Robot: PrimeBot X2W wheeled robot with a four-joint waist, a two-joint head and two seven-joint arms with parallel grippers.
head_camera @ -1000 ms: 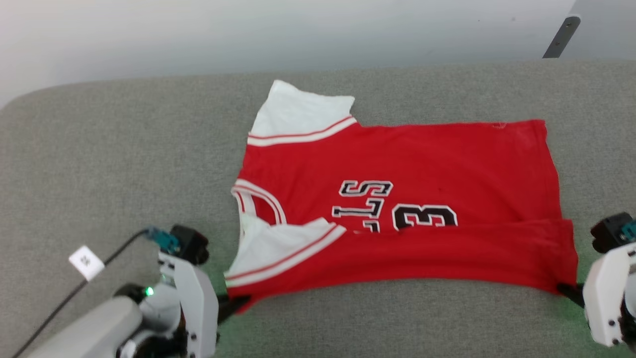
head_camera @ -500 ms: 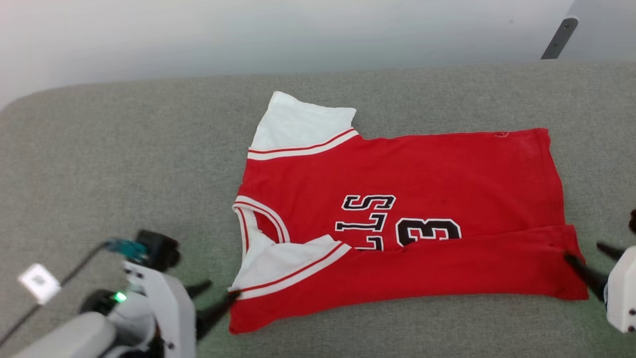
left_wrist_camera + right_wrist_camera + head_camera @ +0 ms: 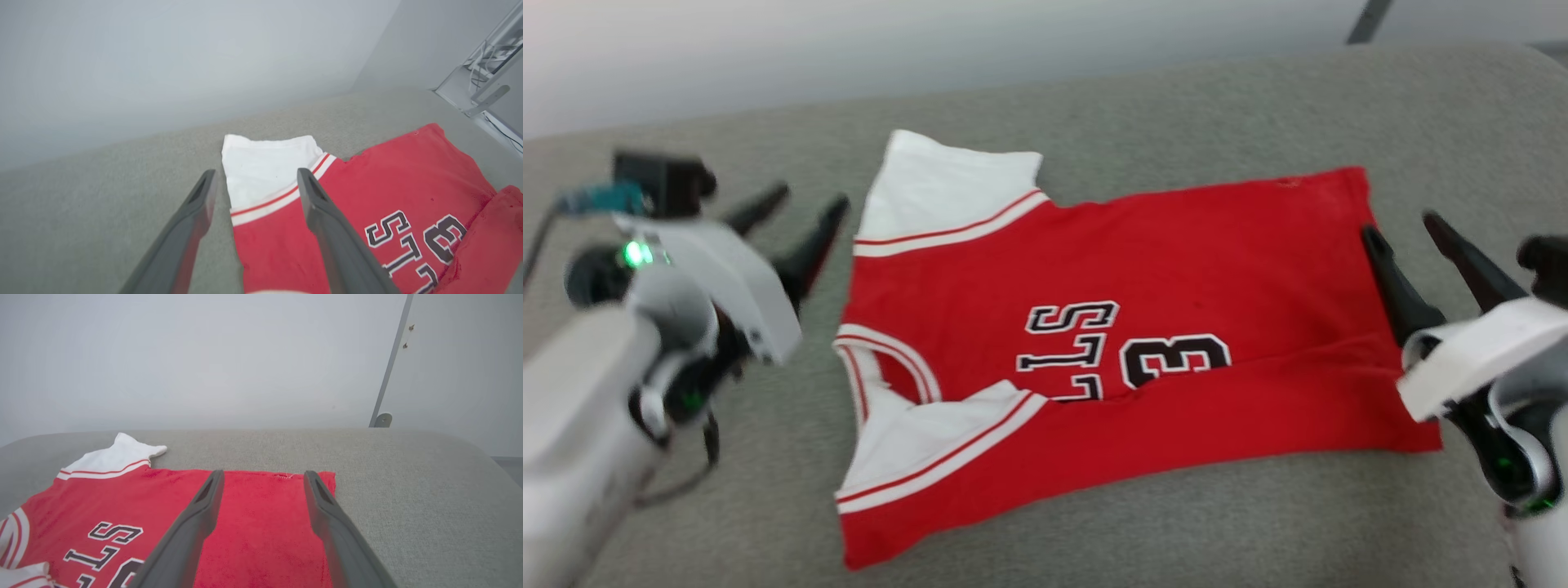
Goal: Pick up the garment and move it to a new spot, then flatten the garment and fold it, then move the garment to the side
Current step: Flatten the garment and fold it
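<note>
The garment (image 3: 1143,269) is a red jersey lying flat on the grey padded surface (image 3: 1176,106). Its near long edge is folded over, covering part of the black lettering and the "3". One white sleeve (image 3: 939,188) lies at the far left corner; the other rests on the fold near the neckline. My left gripper (image 3: 813,198) hovers open and empty just left of the far sleeve. In the left wrist view my left gripper (image 3: 256,173) frames that sleeve (image 3: 265,171). My right gripper (image 3: 1398,224) stands open and empty over the hem end. In the right wrist view my right gripper (image 3: 264,473) frames the garment's (image 3: 261,522) far hem corner.
The grey surface has bare room all around the jersey, widest on the left. A pale wall stands behind it, with a grey metal post (image 3: 388,375) at the far right. A white metal rack (image 3: 482,81) lies beyond the right end.
Both grippers opened and let go of the folded near edge's corners. They then rose and moved toward the far side of the jersey. The head camera also shifted.
</note>
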